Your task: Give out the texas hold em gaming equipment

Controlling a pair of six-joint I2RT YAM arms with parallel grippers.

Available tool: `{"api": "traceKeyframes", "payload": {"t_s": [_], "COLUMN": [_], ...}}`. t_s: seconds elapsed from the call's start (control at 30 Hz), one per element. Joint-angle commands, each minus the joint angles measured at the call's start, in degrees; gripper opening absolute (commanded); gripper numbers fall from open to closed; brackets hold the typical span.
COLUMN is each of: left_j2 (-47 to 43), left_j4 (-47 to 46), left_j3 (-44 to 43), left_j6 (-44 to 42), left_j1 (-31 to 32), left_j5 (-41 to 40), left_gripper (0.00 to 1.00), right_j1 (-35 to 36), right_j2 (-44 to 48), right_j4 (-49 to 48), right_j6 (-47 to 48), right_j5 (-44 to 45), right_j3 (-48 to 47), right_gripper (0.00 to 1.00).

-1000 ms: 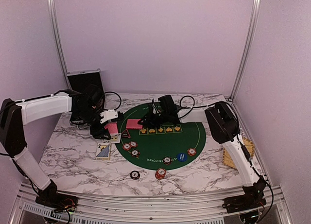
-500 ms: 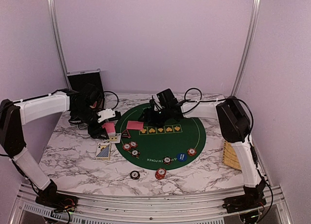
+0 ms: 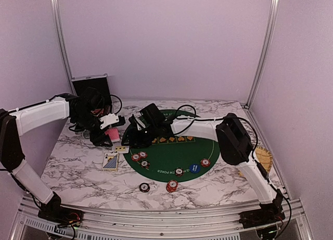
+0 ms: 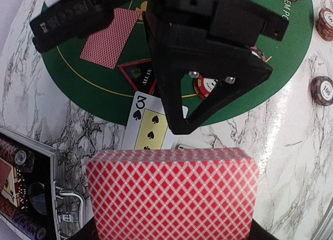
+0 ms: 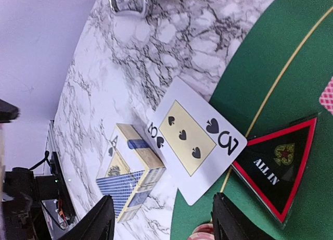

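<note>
My left gripper is clamped on the deck of red-backed cards, which fills the lower half of its wrist view. The deck hangs over the marble table, just off the left edge of the green felt mat. Below it the three of spades lies face up, its far end overlapping the mat's rim.

My right gripper reaches across the mat to that same left edge. Its fingers stand wide apart with nothing held between them. It is above the black triangular ALL IN marker, and I cannot tell whether it touches anything. Beside the marker, a single red-backed card lies face down on the felt.

Two orange-red chips and a black one cluster on the mat's near left. A blue chip sits on the near arc with a black chip on its left and a reddish one on its right. A black chip and a stack of red chips rest on the marble off the mat's near edge.

The black case stands open off the mat's far left. The left wrist view shows rows of stored chips in its base. A blue-and-tan card box lies on the marble left of the mat, just beside the three of spades. The wicker tray sits to the right of the mat, mostly hidden behind the right arm, so I cannot tell what it holds.
</note>
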State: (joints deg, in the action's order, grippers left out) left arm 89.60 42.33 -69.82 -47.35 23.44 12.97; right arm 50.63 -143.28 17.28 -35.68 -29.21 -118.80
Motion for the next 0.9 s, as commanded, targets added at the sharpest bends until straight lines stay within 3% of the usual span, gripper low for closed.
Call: {"api": "traceKeyframes", "payload": {"t_s": [0.0, 0.33, 0.47, 0.6, 0.73, 0.87], "left_j2": [-2.96, -4.69, -5.17, -4.68, -3.85, -3.35], "left_j4": [1.82, 2.11, 2.39, 3.06, 3.51, 3.55], "left_j3": [0.81, 1.8, 1.54, 0.13, -0.88, -1.39], "left_j6": [-0.65, -1.18, -1.47, -1.12, -0.56, -0.41], "left_j1": [-0.79, -1.38, -1.47, -1.47, -1.47, -1.46], "left_j5": [0.18, 0.0, -0.54, 0.09, 0.91, 1.36], "left_gripper": [0.0, 0.0, 0.0, 0.0, 0.0, 0.0], "right_j1": [-0.02, 0.61, 1.64, 2.86, 2.82, 1.48], "right_j2": [-4.19, -8.07, -13.53, -14.34, -10.82, -4.02], "right_j4": [4.65, 2.9, 1.63, -5.94, -12.23, -17.53], "right_j6": [1.01, -0.4, -2.01, -2.69, -2.26, -2.02], "right_j5": [-0.77, -0.09, -4.86, -12.24, -16.63, -18.03], "right_j3": [-6.08, -8.94, -16.32, -17.12, -13.45, -3.93], "right_gripper": [0.62, 0.61, 0.6, 0.6, 0.6, 0.63]}}
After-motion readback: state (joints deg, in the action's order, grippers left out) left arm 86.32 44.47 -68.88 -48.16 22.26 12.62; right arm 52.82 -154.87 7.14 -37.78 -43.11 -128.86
